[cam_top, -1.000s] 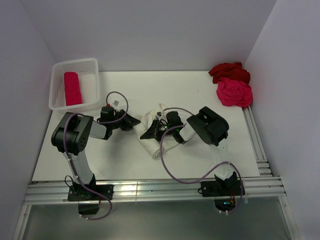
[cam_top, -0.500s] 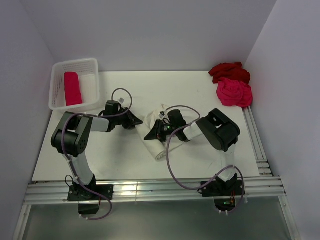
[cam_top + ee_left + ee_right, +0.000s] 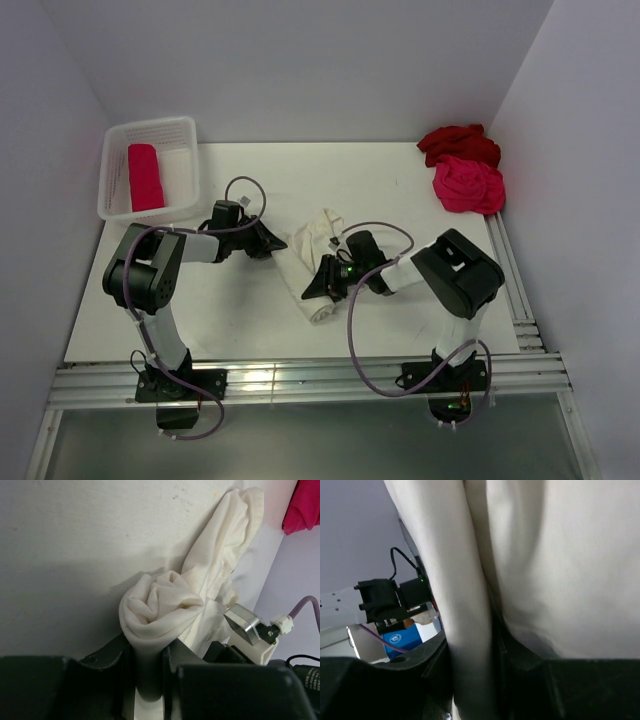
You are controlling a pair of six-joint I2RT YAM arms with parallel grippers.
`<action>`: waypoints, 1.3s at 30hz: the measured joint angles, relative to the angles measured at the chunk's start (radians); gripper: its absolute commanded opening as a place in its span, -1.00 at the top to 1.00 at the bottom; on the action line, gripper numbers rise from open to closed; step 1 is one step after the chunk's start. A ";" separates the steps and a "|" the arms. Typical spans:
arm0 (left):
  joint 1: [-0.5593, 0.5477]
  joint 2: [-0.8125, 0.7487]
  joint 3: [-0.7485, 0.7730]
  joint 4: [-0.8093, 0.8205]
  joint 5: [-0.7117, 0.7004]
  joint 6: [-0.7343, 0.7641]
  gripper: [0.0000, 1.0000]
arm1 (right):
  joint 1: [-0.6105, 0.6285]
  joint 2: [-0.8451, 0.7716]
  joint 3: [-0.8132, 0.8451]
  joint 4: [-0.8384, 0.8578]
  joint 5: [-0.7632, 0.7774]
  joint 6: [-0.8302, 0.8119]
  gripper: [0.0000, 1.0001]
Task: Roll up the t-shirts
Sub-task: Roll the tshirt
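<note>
Currently: cream-white t-shirt [image 3: 320, 228] part-rolled, centre of desk [image 3: 400, 190]
Right gripper [image 3: 316, 291] has shifted toward the near edge, so rolling proceeds; only the left jaws pinch cloth, on the rolled end

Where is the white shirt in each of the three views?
Top view: white shirt in the middle.
Left wrist: centre, rolled end in the left pincer.
Right wrist: fills most of it, in the part-open right pincer.
Shared landmark: pink shirt, far right in top view, top-right corner in left wrist.
</note>
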 measured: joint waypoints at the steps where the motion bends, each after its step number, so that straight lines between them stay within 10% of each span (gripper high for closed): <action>1: 0.000 0.000 0.001 -0.002 -0.001 0.000 0.99 | 0.000 -0.014 -0.019 -0.002 -0.003 -0.001 0.24; 13: 0.000 0.000 0.029 -0.021 -0.063 0.013 0.99 | 0.035 -0.204 -0.241 -0.167 -0.088 -0.051 0.22; 22: -0.006 0.000 0.041 -0.022 -0.112 0.027 0.99 | 0.056 -0.512 -0.256 -0.568 0.011 -0.135 -0.17; 28: -0.018 -0.008 0.041 -0.029 -0.131 0.044 0.99 | 0.097 -0.625 0.080 -0.925 0.259 -0.239 -0.18; 35: -0.022 -0.037 0.034 -0.069 -0.137 0.078 0.99 | 0.256 -0.377 0.522 -1.128 0.596 -0.326 -0.18; 36: -0.022 -0.040 0.033 -0.077 -0.135 0.082 0.99 | 0.284 -0.321 0.583 -1.158 0.649 -0.337 -0.79; 39: -0.022 -0.045 0.033 -0.097 -0.128 0.087 0.99 | 0.363 -0.163 0.768 -1.250 0.796 -0.374 -0.80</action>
